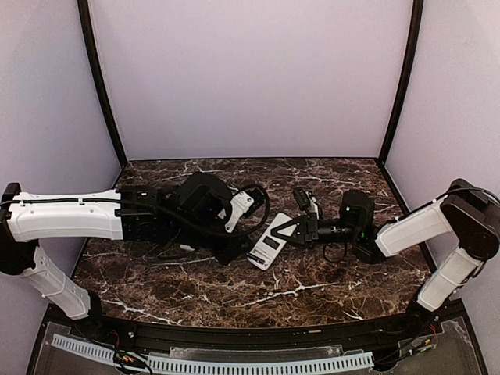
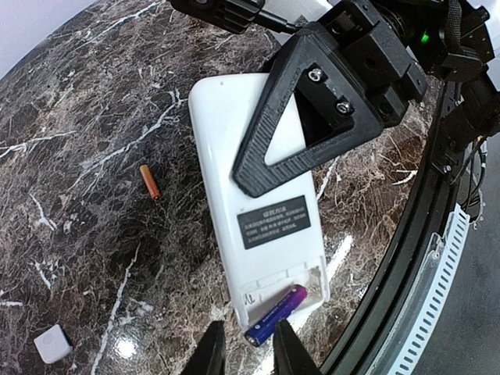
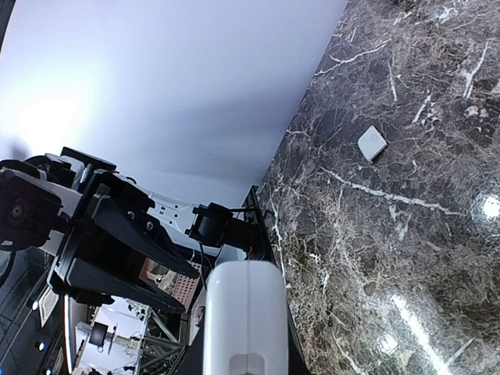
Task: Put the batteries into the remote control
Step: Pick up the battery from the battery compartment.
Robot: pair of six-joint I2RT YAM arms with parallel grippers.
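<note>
The remote control (image 2: 234, 148) lies white back up, and its battery bay at the near end is uncovered. A dark blue-purple battery (image 2: 275, 314) lies slanted in that bay, one end sticking out past the remote's edge. That end sits between the fingers of my left gripper (image 2: 248, 353), which stand narrowly apart with a gap to the battery. An orange battery (image 2: 149, 181) lies loose on the marble to the left. My right gripper (image 1: 291, 228) is shut on the far end of the remote control (image 3: 242, 320).
A small white square cover (image 2: 53, 344) lies on the marble to the left of my left gripper, and the same white cover (image 3: 372, 143) shows in the right wrist view. The table's black front rail (image 2: 406, 258) curves close by the remote. The two arms meet mid-table.
</note>
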